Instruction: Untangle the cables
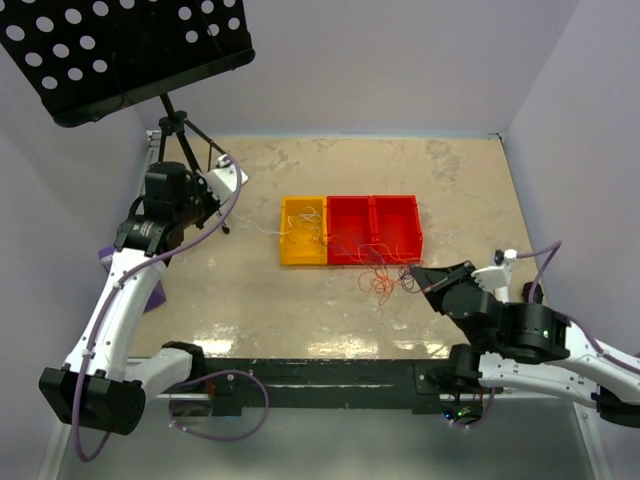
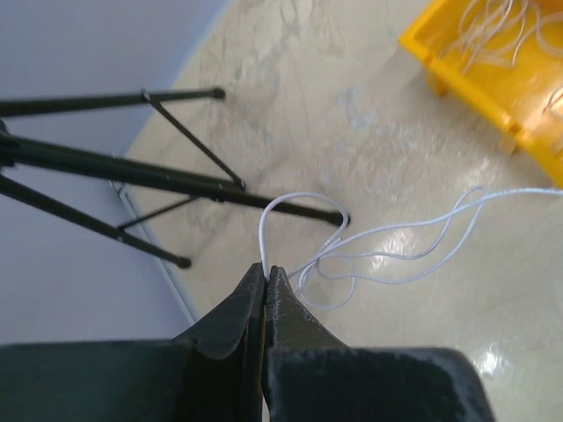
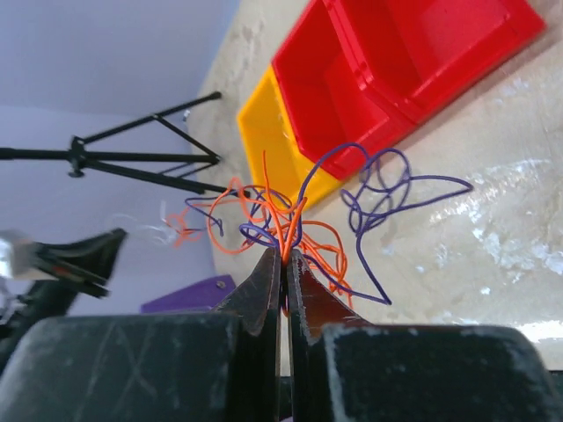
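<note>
A black tripod [image 1: 186, 137] stood at the table's [image 1: 430, 170] far left corner under a black perforated panel [image 1: 120, 50], close behind the left gripper [image 1: 214, 203]. In the left wrist view its thin metal legs [image 2: 132, 171] splayed across the pale, mottled, glossy tabletop [image 2: 352, 114], one foot just beyond the cable loop. A purple thing [image 1: 157, 296] lay at the left edge by the left arm.

Three shallow plastic bins sat side by side mid-table: a yellow bin [image 1: 303, 262] on the left, touching two red bins [image 1: 372, 200]. Loose white strands [image 1: 305, 225] lay curled in the yellow one.

The left gripper [image 2: 266, 272] was pinched tight on a white cable [image 2: 302, 194], hair-thin. It rose in a narrow arch from the fingertips, then trailed in slack loops over the table towards the yellow bin [image 2: 475, 61].

The right gripper [image 1: 415, 270] sat just in front of the red bins, with a small tangle [image 1: 380, 278] hanging from its grip above the table. Its dark, scuffed fingers [image 3: 264, 290] were closed on the orange cables [image 3: 273, 207], which sprang out in wiry curls. Purple cables [image 3: 350, 146] wound through them in wider loops; whether any purple strand was itself clamped could not be told.
</note>
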